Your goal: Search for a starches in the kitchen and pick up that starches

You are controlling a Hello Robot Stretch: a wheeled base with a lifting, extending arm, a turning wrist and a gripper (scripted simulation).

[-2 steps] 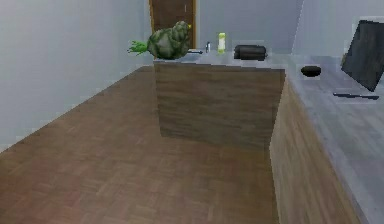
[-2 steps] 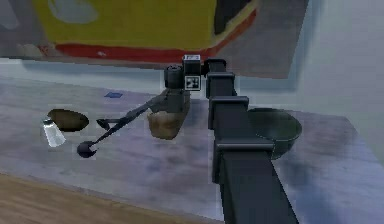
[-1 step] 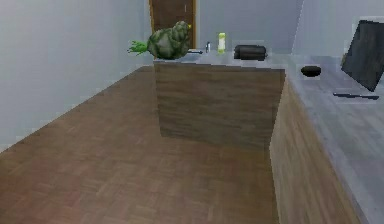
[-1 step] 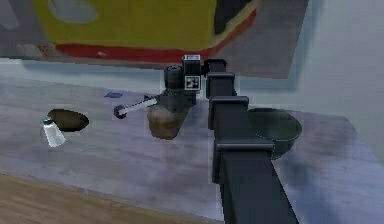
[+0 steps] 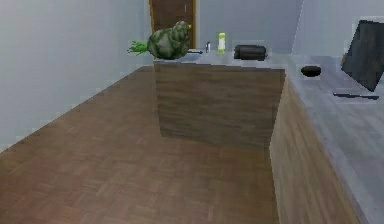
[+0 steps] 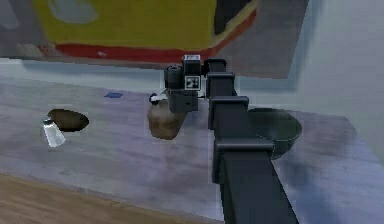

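Note:
In the arm side view the dark arm (image 6: 235, 140) reaches up from the bottom edge over a grey counter (image 6: 120, 160). At its far end are the white marker squares and the gripper (image 6: 161, 99). A brown rounded lump, potato-like (image 6: 165, 123), lies on the counter right at the gripper's fingers. I cannot tell whether the gripper holds anything.
A white shaker (image 6: 52, 132) and a dark round dish (image 6: 70, 120) sit left of the lump, a green-grey bowl (image 6: 275, 132) right of the arm, a yellow-red picture (image 6: 130, 30) behind. Ahead, an L-shaped counter (image 5: 220, 100) carries a plant (image 5: 167, 41), bottle (image 5: 221, 43), dark box (image 5: 250, 51) and laptop (image 5: 364, 58); wood floor (image 5: 100, 150) lies open to its left.

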